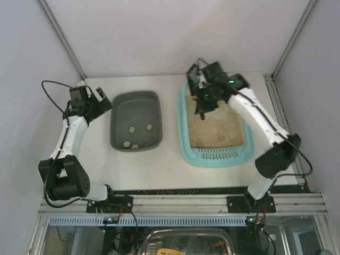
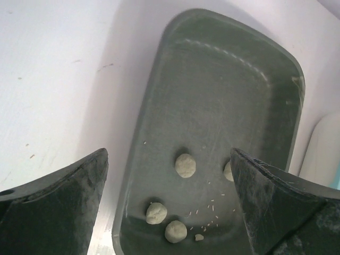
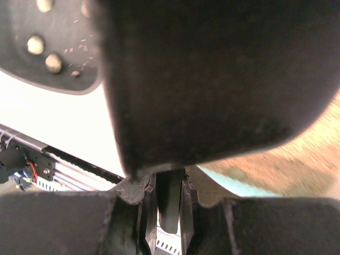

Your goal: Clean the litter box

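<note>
The turquoise litter box (image 1: 183, 144) lies right of centre, with tan litter (image 1: 219, 126) inside and its slotted grille (image 1: 220, 155) at the near end. My right gripper (image 1: 203, 101) hangs over the box's far left part, shut on the narrow handle (image 3: 169, 204) of a broad dark scoop-like tool (image 3: 212, 79). This tool fills most of the right wrist view, with litter (image 3: 313, 154) and turquoise rim (image 3: 239, 187) beneath it. My left gripper (image 1: 101, 103) stands open and empty at the far left edge of the grey tray (image 1: 136, 109).
The dark grey-green tray (image 2: 212, 95) holds several pale round clumps (image 2: 185, 165) and a few crumbs near its near end. Between the two trays runs a strip of white table (image 1: 170, 133). Walls enclose the table on three sides.
</note>
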Action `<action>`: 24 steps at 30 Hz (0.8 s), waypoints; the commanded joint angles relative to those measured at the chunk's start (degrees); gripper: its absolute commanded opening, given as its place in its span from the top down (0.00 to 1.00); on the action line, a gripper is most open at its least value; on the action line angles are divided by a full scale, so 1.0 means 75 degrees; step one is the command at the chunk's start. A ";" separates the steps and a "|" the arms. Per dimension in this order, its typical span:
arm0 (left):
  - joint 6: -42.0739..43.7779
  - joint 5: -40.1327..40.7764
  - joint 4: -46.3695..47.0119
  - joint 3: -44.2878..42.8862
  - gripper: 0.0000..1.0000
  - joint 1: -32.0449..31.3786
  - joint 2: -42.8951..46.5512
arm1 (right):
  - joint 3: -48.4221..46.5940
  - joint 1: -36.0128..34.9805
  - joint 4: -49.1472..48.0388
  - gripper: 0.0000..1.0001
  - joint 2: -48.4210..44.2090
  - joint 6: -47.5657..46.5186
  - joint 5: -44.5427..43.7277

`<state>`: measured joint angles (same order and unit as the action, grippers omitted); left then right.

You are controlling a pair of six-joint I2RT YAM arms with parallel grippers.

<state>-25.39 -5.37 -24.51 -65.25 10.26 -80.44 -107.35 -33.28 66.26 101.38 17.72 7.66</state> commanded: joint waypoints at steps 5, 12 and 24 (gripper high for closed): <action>0.0875 0.0483 0.0163 -0.0363 0.00 -0.1207 0.0049 | 0.2324 0.2185 0.2090 1.00 -0.2221 0.0912 0.0746; 0.0618 0.0500 0.0224 -0.0418 0.00 -0.1652 -0.0351 | 0.3113 0.2407 0.2335 1.00 -0.2178 0.1153 0.0323; 0.0945 0.0151 0.0235 -0.0087 0.00 -0.2361 -0.0628 | 0.4269 0.2931 0.3083 1.00 -0.1570 0.1487 0.0368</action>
<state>-19.86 -2.72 -24.51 -65.43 -6.15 -85.25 -75.57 -13.43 84.99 89.52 25.50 8.38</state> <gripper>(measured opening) 0.996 0.142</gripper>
